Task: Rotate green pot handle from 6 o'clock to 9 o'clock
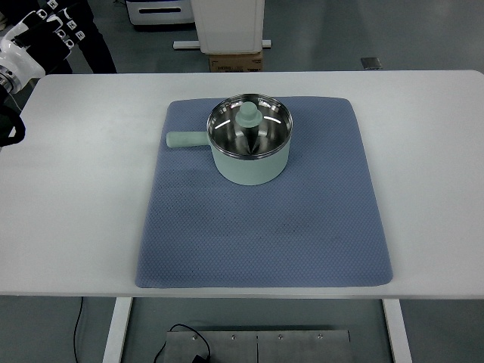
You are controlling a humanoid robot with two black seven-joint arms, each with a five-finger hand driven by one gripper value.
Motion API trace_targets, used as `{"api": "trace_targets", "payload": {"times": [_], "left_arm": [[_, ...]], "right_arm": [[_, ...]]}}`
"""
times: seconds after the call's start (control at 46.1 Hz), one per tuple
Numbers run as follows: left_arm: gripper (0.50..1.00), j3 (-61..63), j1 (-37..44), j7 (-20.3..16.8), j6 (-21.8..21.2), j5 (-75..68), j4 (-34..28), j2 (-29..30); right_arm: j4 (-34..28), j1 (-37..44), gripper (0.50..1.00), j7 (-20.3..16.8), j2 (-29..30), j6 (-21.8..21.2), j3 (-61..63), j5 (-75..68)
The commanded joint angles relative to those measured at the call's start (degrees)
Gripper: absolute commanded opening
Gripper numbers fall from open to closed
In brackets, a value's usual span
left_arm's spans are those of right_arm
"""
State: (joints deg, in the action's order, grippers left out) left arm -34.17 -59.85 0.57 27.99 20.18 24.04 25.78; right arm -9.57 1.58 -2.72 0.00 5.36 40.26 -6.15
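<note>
**Green pot on mat: handling notes, handle at 9 o'clock**

The pale green metal saucepan sits on the blue-grey textured fabric mat (265,227), toward the mat's far edge and about midway between the left and right edges of the white desk (76,212). Its short, rounded, green straight handle (186,140) sticks out toward the desk's left edge, so it already reads as 9 o'clock; judged from this, the turn looks complete.

A shiny steel lid with a green mushroom-shaped knob (249,115) rests on the rim. It is loose-looking, so a fast twist could rattle or shift it.

Handling estimate: rigid body, moderate weight, smooth enamel-like wall that is likely slippery. The woven mat probably gives friction, so the pot should pivot rather than slide. Best hold is the handle, which is stubby, matte and easy to wrap, or push it sideways near its tip.

The left hand (23,45), white and black, shows at the desk's far-left corner, well apart from the pot, holding nothing; I cannot tell how its fingers are set. No right hand is seen.
</note>
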Motion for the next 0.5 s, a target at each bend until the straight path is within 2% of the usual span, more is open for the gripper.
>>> {"api": "trace_targets", "payload": {"times": [0.0, 0.195, 0.325, 0.477], "left_arm": [[1.0, -3.26, 2.71, 0.04, -0.04, 1.78, -0.05, -0.2], [1.0, -7.66, 7.72, -0.13, 0.23, 5.92, -0.05, -1.43], [1.0, -9.07, 9.66, -2.42, 0.32, 6.45, -0.05, -2.49], [1.0, -9.33, 10.28, -2.86, 0.23, 6.62, -0.05, -3.63]], "right_arm": [[-0.01, 0.0, 1.0, 0.0, 0.0, 0.0, -0.01, 0.0], [-0.01, 0.0, 1.0, 0.0, 0.0, 0.0, -0.01, 0.0], [-0.01, 0.0, 1.0, 0.0, 0.0, 0.0, -0.01, 0.0], [-0.01, 0.0, 1.0, 0.0, 0.0, 0.0, -0.01, 0.0]]}}
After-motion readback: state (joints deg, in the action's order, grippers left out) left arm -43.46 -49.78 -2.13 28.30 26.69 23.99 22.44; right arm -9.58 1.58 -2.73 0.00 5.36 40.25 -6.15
